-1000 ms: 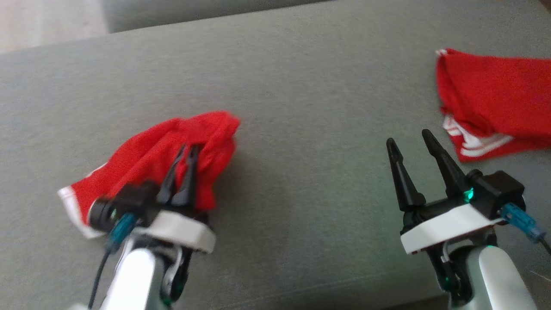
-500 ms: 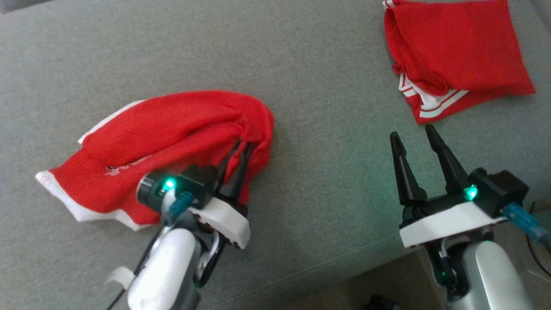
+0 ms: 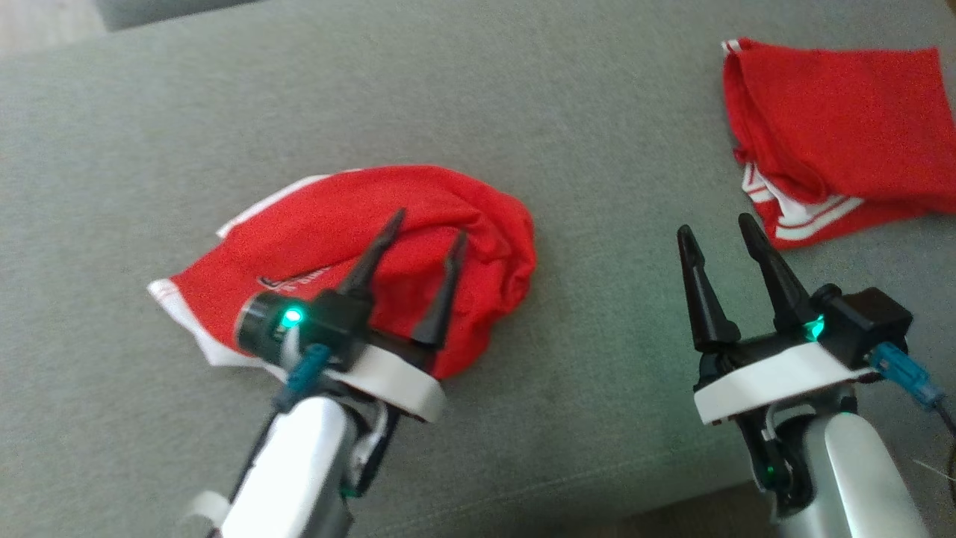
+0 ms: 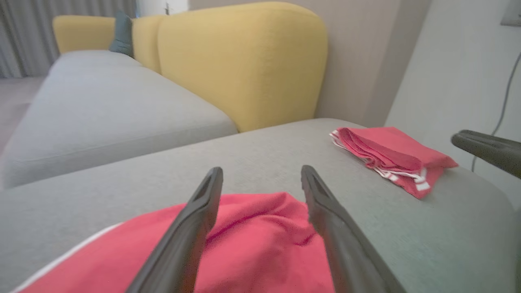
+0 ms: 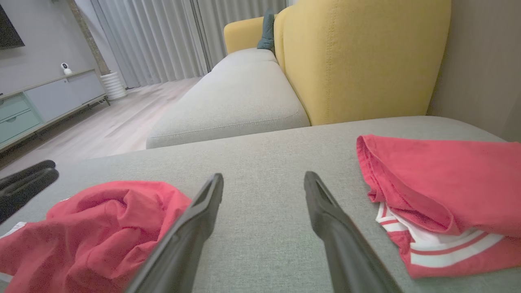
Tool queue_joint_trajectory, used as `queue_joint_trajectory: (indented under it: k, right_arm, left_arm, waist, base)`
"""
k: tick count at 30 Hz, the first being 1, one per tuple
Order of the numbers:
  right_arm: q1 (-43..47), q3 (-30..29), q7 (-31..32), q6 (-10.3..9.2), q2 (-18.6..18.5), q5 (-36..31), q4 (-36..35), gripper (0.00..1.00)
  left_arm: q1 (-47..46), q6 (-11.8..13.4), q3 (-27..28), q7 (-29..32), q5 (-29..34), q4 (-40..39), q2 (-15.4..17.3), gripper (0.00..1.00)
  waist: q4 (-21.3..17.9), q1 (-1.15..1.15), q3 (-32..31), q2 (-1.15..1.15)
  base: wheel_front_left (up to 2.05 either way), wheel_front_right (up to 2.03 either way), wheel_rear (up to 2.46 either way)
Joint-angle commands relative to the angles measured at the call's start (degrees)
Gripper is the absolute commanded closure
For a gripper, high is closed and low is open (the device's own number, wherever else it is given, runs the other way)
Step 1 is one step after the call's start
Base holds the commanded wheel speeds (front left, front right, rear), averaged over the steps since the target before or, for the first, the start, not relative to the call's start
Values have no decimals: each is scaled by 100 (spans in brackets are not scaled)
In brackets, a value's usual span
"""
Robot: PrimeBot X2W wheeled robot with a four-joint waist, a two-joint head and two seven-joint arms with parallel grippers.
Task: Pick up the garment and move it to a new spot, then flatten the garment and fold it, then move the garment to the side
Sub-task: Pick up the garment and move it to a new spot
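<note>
The left claw [image 3: 431,224], clamped on the red cloth half a second ago, is now seen spread, its two dark fingers parted above the heap; the release appears to be made. Nearest the camera, the right claw [image 3: 714,226] is held spread too, empty, over bare grey sofa cushion [image 3: 597,149]. The garment [image 3: 314,217] is left lying crumpled on the cushion under the left claw, red with white trim, bunched into folds at its right end. The move to a new spot is judged done; flattening, folding and setting aside are judged not yet done. Farther off, to the right, a second red garment [image 3: 836,127] is laid folded. Beyond, a yellow backrest [image 4: 244,61] is seen.
</note>
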Motion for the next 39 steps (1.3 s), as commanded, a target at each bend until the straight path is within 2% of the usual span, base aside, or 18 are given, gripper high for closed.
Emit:
queue_joint_trajectory:
  k: [1, 7, 14, 19, 29, 39]
  right_arm:
    - [-37, 111, 49, -5, -11, -58, -188, 0]
    - [111, 48, 212, -5, -63, -100, -261, 0]
    - [245, -22, 366, -5, -103, -123, -359, 0]
    - [345, -83, 436, -5, -141, -122, -381, 0]
    - [577, -139, 572, -5, -175, -114, -426, 0]
    - [785, -180, 673, -5, -131, -103, -561, 0]
  left_arm:
    - [-7, 127, 327, -70, -38, -244, 72, 0]
    - [266, 550, 992, -88, -219, -290, 398, 0]
    - [691, 832, 1757, -102, -505, -424, 816, 0]
    - [976, 825, 1963, -107, -639, -613, 928, 0]
    - [1321, 741, 1804, -109, -632, -775, 921, 0]
    - [1591, 793, 1658, 15, -623, -924, 931, 0]
  waist:
    - [252, 0, -260, 0]
    - [574, 0, -522, 0]
    - [836, 0, -679, 0]
    - [946, 0, -793, 0]
    - [976, 0, -1064, 0]
    - [941, 0, -1210, 0]
  base:
    - [0, 0, 0]
    - [0, 0, 0]
    - [0, 0, 0]
    - [0, 0, 0]
    - [0, 0, 0]
    - [0, 0, 0]
